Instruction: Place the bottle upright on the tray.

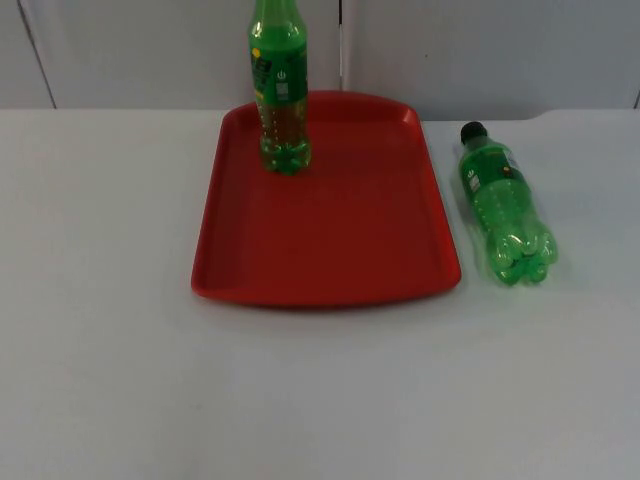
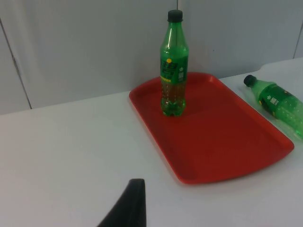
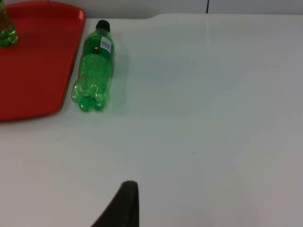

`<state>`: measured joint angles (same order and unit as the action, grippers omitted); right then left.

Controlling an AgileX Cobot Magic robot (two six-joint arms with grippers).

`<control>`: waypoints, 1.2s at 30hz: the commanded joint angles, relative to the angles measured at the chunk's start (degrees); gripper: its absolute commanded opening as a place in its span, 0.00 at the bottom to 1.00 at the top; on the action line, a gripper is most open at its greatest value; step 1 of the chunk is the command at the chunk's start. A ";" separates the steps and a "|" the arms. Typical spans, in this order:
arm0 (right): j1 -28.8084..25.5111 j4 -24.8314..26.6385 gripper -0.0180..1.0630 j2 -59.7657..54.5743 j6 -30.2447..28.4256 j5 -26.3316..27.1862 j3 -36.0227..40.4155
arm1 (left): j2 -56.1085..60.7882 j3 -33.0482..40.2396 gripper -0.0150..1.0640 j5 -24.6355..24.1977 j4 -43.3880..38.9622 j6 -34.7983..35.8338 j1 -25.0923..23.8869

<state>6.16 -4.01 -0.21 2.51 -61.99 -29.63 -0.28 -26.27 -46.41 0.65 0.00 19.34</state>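
Nearest, bare white counter (image 1: 320, 400). Left jaws above the counter on the left side, looking across at the tray from short of it; wide or narrow, cannot tell. Right jaws above the counter on the right side, well back from the lying bottle; cannot tell their opening either. Further in, a red tray (image 1: 330, 296) flat on the counter. Just beside its right edge, apart by a thin strip of counter, a green lying bottle (image 1: 503, 205) on its side, base toward the near end, black cap pointing far. Beyond, a green upright bottle (image 1: 280, 95) standing in the tray's far-left part, label facing forward. Last, grey partition wall (image 1: 480, 50).
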 commanded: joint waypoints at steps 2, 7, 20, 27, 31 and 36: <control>-0.35 0.47 0.98 0.21 -0.33 1.81 -1.58 | 0.28 -0.40 0.99 -0.06 -0.31 0.00 0.36; -0.35 1.13 0.98 -2.65 -0.33 3.59 -5.62 | 0.28 -0.40 0.99 -0.06 -0.31 0.00 0.36; -0.35 1.18 0.98 -31.80 -0.33 10.17 -18.91 | 0.28 -0.40 0.99 -0.06 -0.31 0.00 0.36; -0.35 1.56 0.98 -51.63 -0.41 8.52 -31.45 | 0.28 -0.40 0.99 -0.06 -0.31 0.00 0.36; -0.25 1.56 0.98 -64.29 -1.01 6.00 -41.48 | 0.28 -0.40 0.99 -0.06 -0.31 0.00 0.36; -0.25 1.56 0.98 -76.73 -1.67 4.49 -54.52 | 0.28 -0.40 0.99 -0.06 -0.31 0.00 0.36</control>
<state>6.16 -2.79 -73.61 1.52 -56.49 -79.56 -0.28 -26.27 -46.41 0.65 0.00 19.34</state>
